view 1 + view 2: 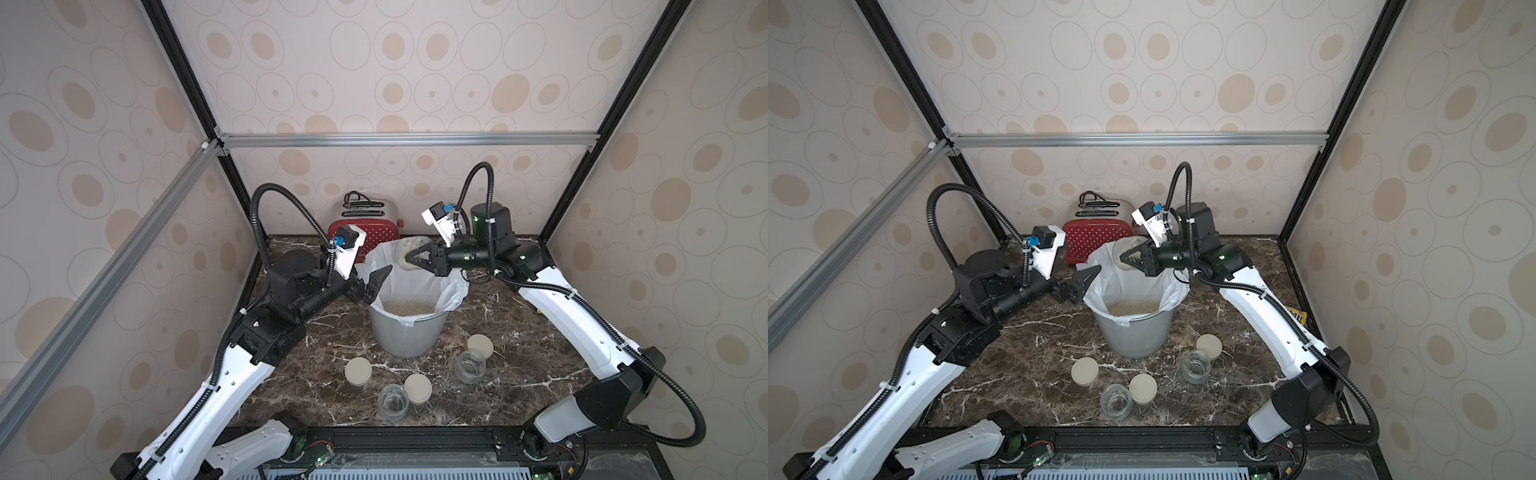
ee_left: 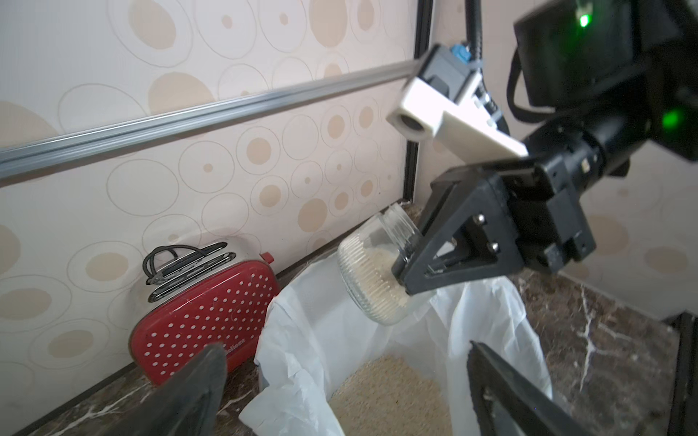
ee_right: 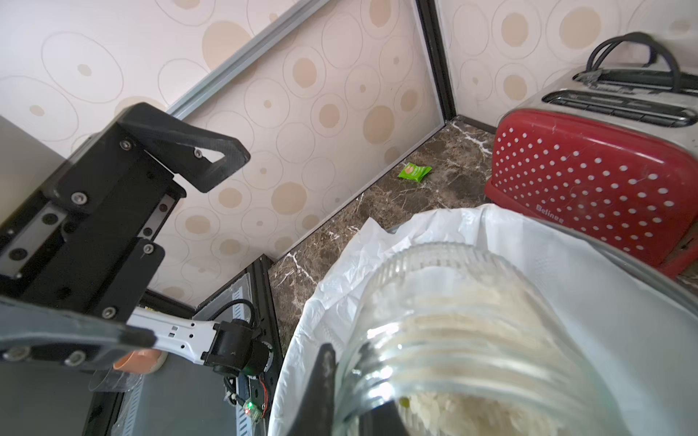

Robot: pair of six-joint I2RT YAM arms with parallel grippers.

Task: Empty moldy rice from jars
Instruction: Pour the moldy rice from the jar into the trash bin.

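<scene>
We are on the last of the jars. Two jars stand empty on the table, one (image 1: 392,401) near the front edge and one (image 1: 469,366) to its right. All three lids (image 1: 358,371) lie loose beside them. The bin (image 1: 407,336) already holds a bed of rice (image 1: 407,308) at the bottom of its white liner (image 1: 451,291).

Our right gripper (image 1: 415,258) is clamped on the third jar (image 2: 362,271) near its threaded mouth and holds it above the far side of the bin. The jar is lidless and tilted, base low and mouth raised. Its rice (image 2: 381,290) lies heaped against the lower wall, and none is spilling. Our left gripper (image 1: 378,286) hangs just beside the bin's left rim with its jaws wide apart and nothing between them.

So we judge the step in hand to be a handover of the jar to the left gripper, under way but not yet done. The next move calls for the left gripper to reach the jar and close on it, before the right one lets go. The jar needs to stay well inside the rim so grains do not scatter onto the table. The grip sits close to the mouth, so we should pass it slowly in case the glass slips. A short shake may be needed to free grains that cling. After that the jar can go down beside the other two.
</scene>
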